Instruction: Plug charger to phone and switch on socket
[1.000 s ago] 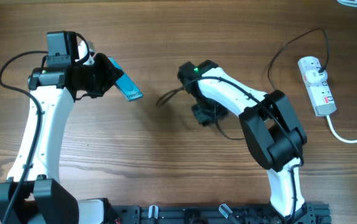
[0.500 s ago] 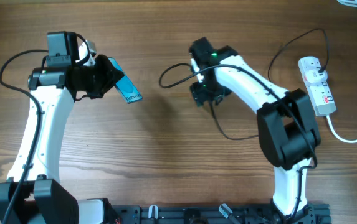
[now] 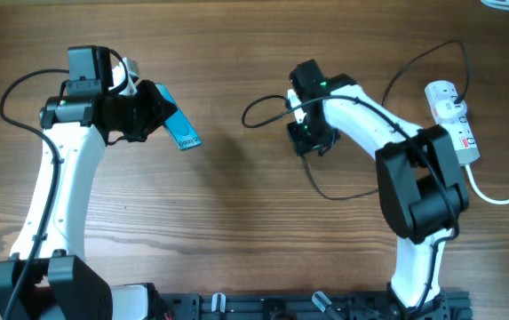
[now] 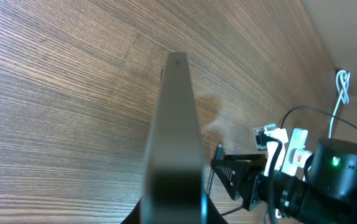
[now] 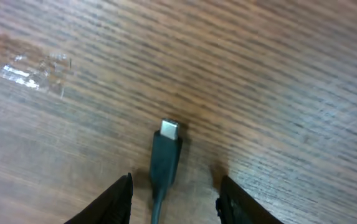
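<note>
My left gripper (image 3: 152, 111) is shut on the phone (image 3: 181, 132) and holds it tilted above the table at the left. In the left wrist view the phone (image 4: 177, 137) shows edge-on, running up from the jaws (image 4: 172, 214). My right gripper (image 3: 312, 140) is low at the table's middle. Its fingers (image 5: 173, 193) are apart, with the charger's connector tip (image 5: 166, 155) between them and touching neither. The thin black charger cable (image 3: 325, 191) bends on the near side of this gripper and runs right to the socket (image 3: 452, 123), a white power strip at the far right.
A thick white cord (image 3: 489, 194) curves off the socket toward the right edge. In the left wrist view the right arm (image 4: 328, 180) and the socket (image 4: 293, 149) lie beyond the phone. Bare wood lies between the two arms.
My right gripper has moved toward the far side of the table, and the arm's own cable loop has shifted right with it. The left arm and phone have held still.
</note>
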### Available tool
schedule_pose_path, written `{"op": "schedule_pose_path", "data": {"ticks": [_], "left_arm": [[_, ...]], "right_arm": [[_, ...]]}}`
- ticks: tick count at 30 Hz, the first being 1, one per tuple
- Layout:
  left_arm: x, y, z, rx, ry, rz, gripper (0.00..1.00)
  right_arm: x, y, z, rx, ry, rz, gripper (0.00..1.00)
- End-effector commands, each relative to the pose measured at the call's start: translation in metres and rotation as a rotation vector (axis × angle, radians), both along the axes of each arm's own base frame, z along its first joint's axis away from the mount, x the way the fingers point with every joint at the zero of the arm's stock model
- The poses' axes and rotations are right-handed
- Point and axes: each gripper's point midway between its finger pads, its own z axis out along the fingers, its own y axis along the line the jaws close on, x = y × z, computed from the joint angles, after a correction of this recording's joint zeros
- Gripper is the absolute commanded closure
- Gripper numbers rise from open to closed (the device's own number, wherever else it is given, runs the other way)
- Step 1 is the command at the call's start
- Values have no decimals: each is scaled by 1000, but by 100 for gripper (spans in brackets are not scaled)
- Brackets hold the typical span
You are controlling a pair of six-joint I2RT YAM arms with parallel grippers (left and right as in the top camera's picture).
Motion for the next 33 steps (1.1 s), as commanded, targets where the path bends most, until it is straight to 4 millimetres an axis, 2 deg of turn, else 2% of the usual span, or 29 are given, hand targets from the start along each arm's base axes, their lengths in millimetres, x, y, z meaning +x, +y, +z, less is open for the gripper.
{"op": "schedule_pose_path", "data": {"ticks": [1, 5, 9, 14, 15, 18, 25, 28, 33], "left_arm": [[0, -5, 4, -10, -20, -33, 96], [0, -5, 4, -10, -20, -33, 96], [0, -5, 4, -10, -20, -33, 96], [0, -5, 4, -10, -21, -33, 96], [0, -5, 4, -10, -21, -33, 96], [0, -5, 4, -10, -22, -34, 96], [1, -5, 4, -10, -24, -34, 96], [1, -5, 4, -10, -23, -34, 96], [1, -5, 4, -10, -24, -34, 96]], "right_arm": [[-6, -15, -24, -100, -23, -41, 57], [-10, -11, -29, -68, -14, -43, 70], [-16, -12, -29, -77, 7, -38, 76], [-27, -14, -29, -97, 50, -31, 75], [-29, -15, -29, -101, 57, -30, 72], [-30, -16, -29, -102, 60, -30, 70], [-25, 0, -29, -22, 50, -21, 78], [-24, 0, -29, -19, 46, -22, 82], [-19, 3, -29, -10, 25, -21, 82]]}}
